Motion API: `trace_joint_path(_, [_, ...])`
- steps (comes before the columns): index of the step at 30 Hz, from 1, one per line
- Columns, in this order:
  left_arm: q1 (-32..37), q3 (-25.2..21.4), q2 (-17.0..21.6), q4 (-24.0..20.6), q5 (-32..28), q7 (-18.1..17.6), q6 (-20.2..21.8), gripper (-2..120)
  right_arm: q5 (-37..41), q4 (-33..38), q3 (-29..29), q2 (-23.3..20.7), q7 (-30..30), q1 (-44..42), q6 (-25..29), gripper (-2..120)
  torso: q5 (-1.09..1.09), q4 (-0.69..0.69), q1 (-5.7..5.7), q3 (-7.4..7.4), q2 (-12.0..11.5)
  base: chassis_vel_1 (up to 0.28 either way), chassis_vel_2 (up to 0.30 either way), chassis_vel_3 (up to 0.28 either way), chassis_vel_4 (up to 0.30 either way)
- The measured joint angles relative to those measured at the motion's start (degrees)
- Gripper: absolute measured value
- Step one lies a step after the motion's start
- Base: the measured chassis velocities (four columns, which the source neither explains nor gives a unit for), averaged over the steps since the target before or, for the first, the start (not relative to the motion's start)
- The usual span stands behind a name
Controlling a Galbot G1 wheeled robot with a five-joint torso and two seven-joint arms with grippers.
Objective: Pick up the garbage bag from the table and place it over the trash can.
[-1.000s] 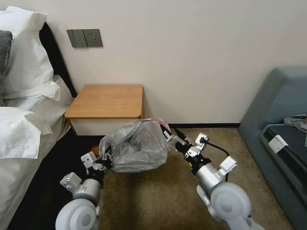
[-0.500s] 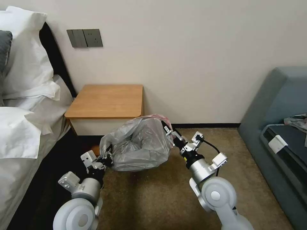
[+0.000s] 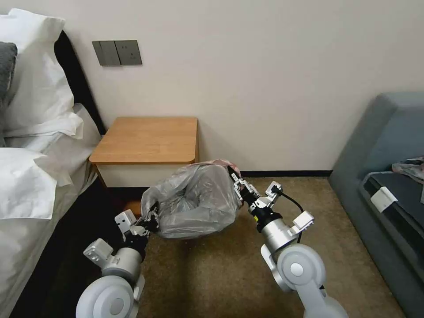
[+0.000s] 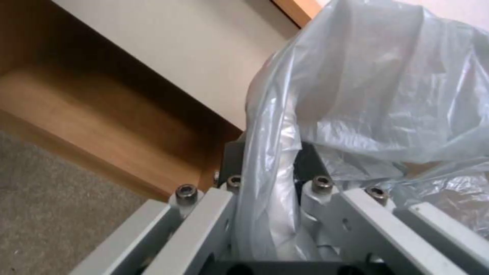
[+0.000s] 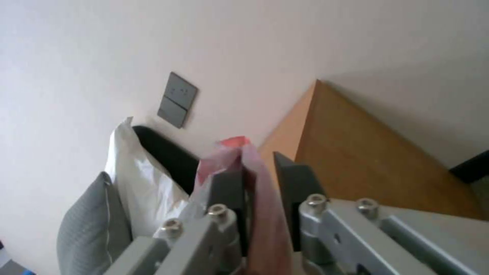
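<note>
In front of the table, head view: the garbage bag hangs spread between the two arms, low over the carpet and clear of the tabletop. The left end effector is closed on the bag's near-left edge; the right end effector pinches the pink-tinted rim at the far-right side. The bag billows as a rounded pouch and hides whatever stands under it, so whether a trash can sits below cannot be told. To do this step well, both grips should probably hold the rim taut and level, with the mouth kept wide, so the opening can pass over a bin's corners without folding in.

Left wrist view: the left end effector clamps a bunched fold of the garbage bag between its narrow jaws. The table's white front panel and lower shelf lie close behind. The thin film looks slippery; a steady pull seems safer than a jerk.

Right wrist view: the right end effector grips the pink edge of the garbage bag, jaws nearly closed on it. The table, a wall switch plate and pillows lie beyond.
</note>
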Motion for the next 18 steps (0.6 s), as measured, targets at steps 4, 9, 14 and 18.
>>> trace_joint_path(4, [0.17, 0.13, -0.52, -0.28, -0.28, -0.02, 0.0, 5, 0.02, 0.0, 0.2, 0.0, 0.01, -0.19, 0.14, 0, 0.0, 0.0, 0.0, 0.0, 0.0, 0.0, 0.0, 0.0, 0.0])
trace_joint_path(9, [0.49, 0.26, -0.89, -0.79, -0.98, -0.01, 0.42, 5, 0.03, -0.58, 0.65, -0.09, 0.02, -0.09, 0.31, 0, 0.0, 0.0, 0.0, 0.0, 0.0, 0.0, 0.0, 0.0, 0.0])
trace_joint_path(14, [1.15, 0.19, -0.94, -1.59, -1.8, 0.7, 1.44, 5, -0.05, -2.57, 1.33, -0.66, 0.09, 1.62, 0.59, 0, 0.0, 0.0, 0.0, 0.0, 0.0, 0.0, 0.0, 0.0, 0.0])
trace_joint_path(18, [1.79, -0.04, -0.9, -1.8, -1.82, 2.27, 2.0, 5, -0.17, -4.12, 1.49, -1.51, 0.84, 3.16, 0.57, 0, 0.0, 0.0, 0.0, 0.0, 0.0, 0.0, 0.0, 0.0, 0.0])
